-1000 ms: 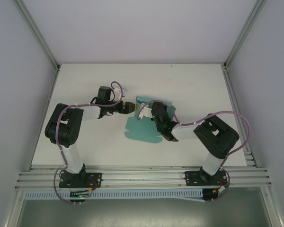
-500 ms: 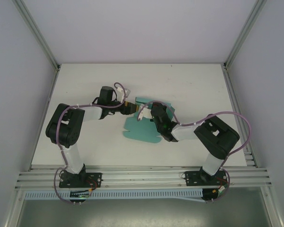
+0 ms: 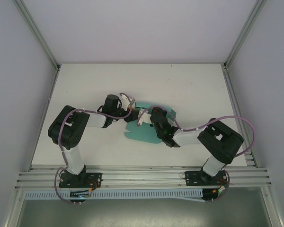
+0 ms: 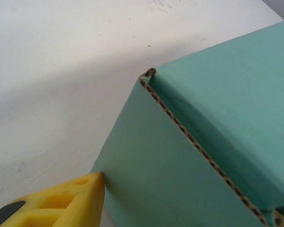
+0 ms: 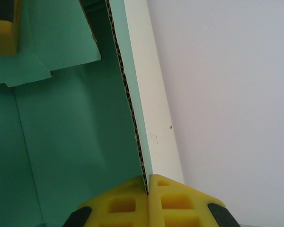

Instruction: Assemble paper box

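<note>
The paper box (image 3: pixel 141 132), mid-frame in the top view, is sitting half-folded, with flaps lying flat. The right gripper (image 5: pixel 148 189) is pinching a raised wall shut. The left gripper (image 3: pixel 130 115) is straddling another panel; whether it is gripping, I cannot tell.

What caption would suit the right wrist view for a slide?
Right gripper shut on the corrugated edge of one wall of the teal box.
</note>
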Robot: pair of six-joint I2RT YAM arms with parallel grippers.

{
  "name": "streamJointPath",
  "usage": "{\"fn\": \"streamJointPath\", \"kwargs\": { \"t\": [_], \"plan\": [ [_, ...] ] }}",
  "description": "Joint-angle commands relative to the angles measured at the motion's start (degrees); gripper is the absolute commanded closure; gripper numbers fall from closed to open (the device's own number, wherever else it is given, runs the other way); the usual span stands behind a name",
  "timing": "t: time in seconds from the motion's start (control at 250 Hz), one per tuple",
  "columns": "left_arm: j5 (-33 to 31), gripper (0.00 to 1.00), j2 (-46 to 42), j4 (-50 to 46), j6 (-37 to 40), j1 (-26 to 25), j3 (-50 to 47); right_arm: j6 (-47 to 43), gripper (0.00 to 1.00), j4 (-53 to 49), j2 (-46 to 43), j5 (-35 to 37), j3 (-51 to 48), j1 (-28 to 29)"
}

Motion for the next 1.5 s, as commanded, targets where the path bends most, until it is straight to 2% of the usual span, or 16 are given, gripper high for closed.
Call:
{"fn": "streamJointPath", "kwargs": {
  "t": [0.0,0.252,0.484,0.544,0.624,0.656,0.767,0.947,1.003,1.119,1.143,1.239,1.499],
  "plan": [
    [-5.03,0.53,-0.83,4.51,0.29,0.02,-0.45,3.43,1.00,-3.85,-0.43,-3.13,-1.12,1.79],
    [-7.91,0.56,2.05,1.73,0.99,-1.37,5.06,5.35,1.00,-6.49,0.11,-4.20,-0.02,2.45],
    [-13.67,0.77,3.91,1.66,-0.06,-2.87,6.99,8.13,1.00,-10.22,-0.34,-5.87,0.83,2.30],
    [-15.10,0.79,3.98,0.60,0.44,-3.41,7.69,8.70,1.00,-10.43,-0.28,-5.40,1.06,2.10],
    [-18.87,0.92,4.22,-0.48,0.66,-4.03,8.22,10.00,1.00,-10.84,-0.79,-5.31,1.26,1.65],
    [-21.03,1.00,4.41,-0.76,0.69,-4.24,8.30,10.65,1.00,-11.04,-1.09,-5.47,1.40,1.42],
    [-30.19,1.00,5.21,-4.33,-1.75,-4.65,9.72,12.74,1.00,-12.53,-2.30,-6.23,1.93,0.56],
    [-38.98,1.00,6.13,-7.36,-3.82,-6.26,9.42,15.51,1.00,-13.72,-2.09,-6.14,2.68,-0.84],
    [-37.25,1.00,6.61,-6.17,-2.91,-6.41,8.61,16.28,1.00,-13.91,-1.96,-6.48,2.84,-1.20],
    [-28.71,1.00,7.64,-1.95,-0.91,-6.41,6.72,17.19,1.00,-13.99,-2.13,-7.64,2.59,-1.77],
    [-28.00,0.97,7.87,-1.75,-1.23,-6.41,6.76,17.28,1.00,-14.11,-2.25,-8.03,2.51,-1.93],
    [-26.55,0.83,8.18,-1.59,-1.67,-6.36,7.71,17.38,1.00,-15.27,-2.59,-9.35,2.41,-2.08],
    [-25.90,0.81,6.75,-0.27,-1.51,-6.37,9.36,17.53,1.00,-17.11,-3.20,-11.49,2.55,-2.40]
  ]
}}
